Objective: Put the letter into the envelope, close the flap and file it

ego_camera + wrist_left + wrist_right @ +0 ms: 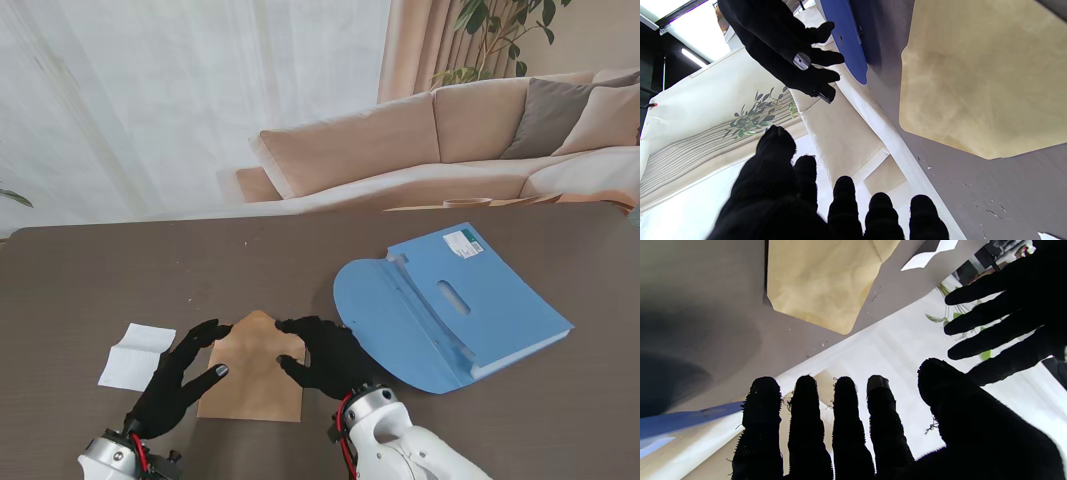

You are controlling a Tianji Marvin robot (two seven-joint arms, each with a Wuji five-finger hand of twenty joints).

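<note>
Stand view, lower centre: left hand (178, 382) and right hand (328, 355), both spread and holding nothing, flank the envelope (252, 372). With the letter (134, 354) lying apart at lower left, closing the flap now would likely seal it out.

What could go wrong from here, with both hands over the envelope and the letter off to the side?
1. The letter lies outside the envelope whose flap points away, open; closing now would likely seal it empty.
2. Left hand and right hand hover open close together, so their fingers might collide.
3. The blue folder lies right beside the right hand and could get nudged.
</note>
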